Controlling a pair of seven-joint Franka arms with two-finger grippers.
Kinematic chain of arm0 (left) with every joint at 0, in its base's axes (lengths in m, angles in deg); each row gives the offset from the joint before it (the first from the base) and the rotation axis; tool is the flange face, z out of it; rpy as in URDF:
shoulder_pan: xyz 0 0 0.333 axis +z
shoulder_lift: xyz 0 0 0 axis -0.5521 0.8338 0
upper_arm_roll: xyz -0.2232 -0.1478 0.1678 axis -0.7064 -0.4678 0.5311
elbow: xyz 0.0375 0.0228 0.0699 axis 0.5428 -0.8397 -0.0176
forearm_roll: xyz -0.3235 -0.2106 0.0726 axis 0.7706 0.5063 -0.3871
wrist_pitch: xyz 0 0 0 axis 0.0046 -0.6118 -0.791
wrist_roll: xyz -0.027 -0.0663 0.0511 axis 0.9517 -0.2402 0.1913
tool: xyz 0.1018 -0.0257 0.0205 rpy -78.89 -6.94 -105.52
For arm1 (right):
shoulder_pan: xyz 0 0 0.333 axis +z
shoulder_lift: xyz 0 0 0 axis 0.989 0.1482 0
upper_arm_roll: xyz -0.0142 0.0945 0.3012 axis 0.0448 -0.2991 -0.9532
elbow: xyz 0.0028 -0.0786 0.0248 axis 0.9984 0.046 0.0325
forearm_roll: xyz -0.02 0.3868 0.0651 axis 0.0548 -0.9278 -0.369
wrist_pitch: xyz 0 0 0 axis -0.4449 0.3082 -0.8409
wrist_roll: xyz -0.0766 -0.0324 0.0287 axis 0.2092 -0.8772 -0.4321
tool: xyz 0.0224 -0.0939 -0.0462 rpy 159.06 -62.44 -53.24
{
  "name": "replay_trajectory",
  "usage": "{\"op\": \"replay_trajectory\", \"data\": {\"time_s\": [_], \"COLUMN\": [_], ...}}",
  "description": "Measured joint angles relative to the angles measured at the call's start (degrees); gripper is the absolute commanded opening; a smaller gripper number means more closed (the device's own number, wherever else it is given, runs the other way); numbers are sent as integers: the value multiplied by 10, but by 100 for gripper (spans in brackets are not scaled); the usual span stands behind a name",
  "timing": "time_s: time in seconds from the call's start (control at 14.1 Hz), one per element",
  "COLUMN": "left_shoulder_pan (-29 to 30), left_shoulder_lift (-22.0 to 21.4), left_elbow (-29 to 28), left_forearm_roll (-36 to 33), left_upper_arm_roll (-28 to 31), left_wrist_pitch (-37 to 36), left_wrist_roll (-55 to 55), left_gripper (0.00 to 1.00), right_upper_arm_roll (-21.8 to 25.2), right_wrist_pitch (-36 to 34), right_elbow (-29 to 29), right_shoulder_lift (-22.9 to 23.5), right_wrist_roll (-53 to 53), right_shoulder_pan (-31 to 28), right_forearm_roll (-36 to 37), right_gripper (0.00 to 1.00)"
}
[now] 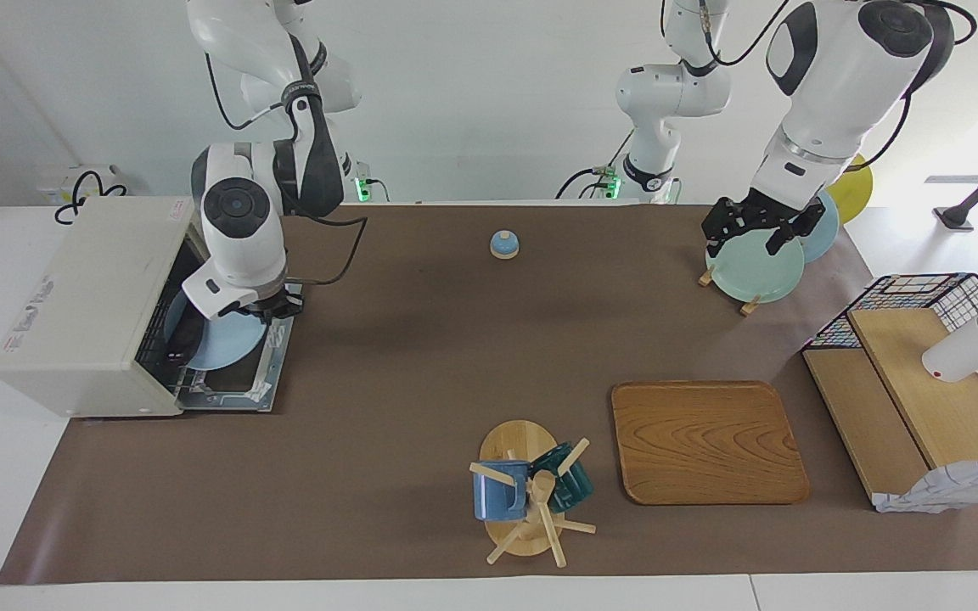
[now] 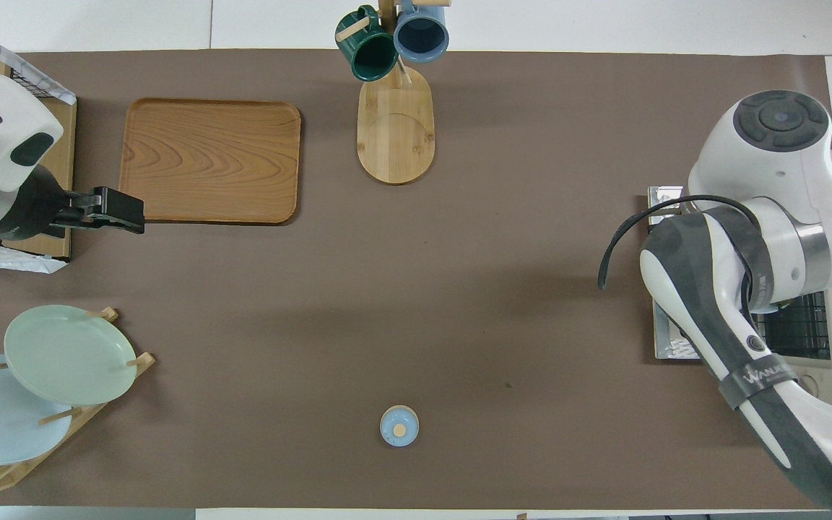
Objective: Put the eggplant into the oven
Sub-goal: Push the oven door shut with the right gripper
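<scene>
We see the right pincer point(image 1: 275, 307) closed tight on the rim of a round pale blue plate point(image 1: 222, 338), holding it over the lowered glass door of the boxy cream-white toaster oven point(image 1: 90, 297) at the right arm's end of the bench point(image 1: 421, 356). The plate reaches partly into the oven's open mouth, above the wire rack. On the plate's inner edge, already within the opening, lies a dark shape that we take for the slim dark purple eggplant point(image 1: 177, 335); the oven's shadow hides most of it. From overhead the right arm covers plate and door alike.

The left pincer point(image 1: 754, 231) waits, its fingers spread wide, high over the mat between the wooden tray and the plate rack at the left arm's end of the bench, with nothing in it.

A small blue domed lid with a wooden knob point(image 1: 503, 244) sits on the brown mat near the robots.
</scene>
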Motion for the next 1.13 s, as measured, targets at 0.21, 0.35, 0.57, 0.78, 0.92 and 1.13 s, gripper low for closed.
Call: {"op": "replay_trajectory", "data": {"time_s": [0.21, 0.35, 0.57, 0.78, 0.92, 1.13], "left_shoulder_pan": [0, 0, 0, 1, 2, 2], "left_shoulder_lift": [-1, -1, -2, -2, -2, -2], "left_elbow": [0, 0, 0, 0, 0, 0], "left_forearm_roll": [0, 0, 0, 0, 0, 0], "left_upper_arm_roll": [0, 1, 2, 2, 2, 2], "left_wrist_pitch": [0, 0, 0, 0, 0, 0], "left_wrist_roll": [0, 0, 0, 0, 0, 0], "left_gripper": [100, 100, 100, 100, 100, 100], "right_upper_arm_roll": [0, 0, 0, 0, -1, -4], "right_wrist_pitch": [37, 66, 81, 94, 96, 97], "right_elbow": [34, 67, 102, 121, 126, 127], "right_shoulder_lift": [-10, -21, -37, -49, -51, -50], "right_wrist_roll": [-50, -78, -83, -83, -83, -84], "right_shoulder_pan": [-48, -78, -87, -89, -89, -89], "right_forearm_roll": [0, 0, 0, 0, 0, 0], "right_gripper": [0, 0, 0, 20, 29, 37]}}
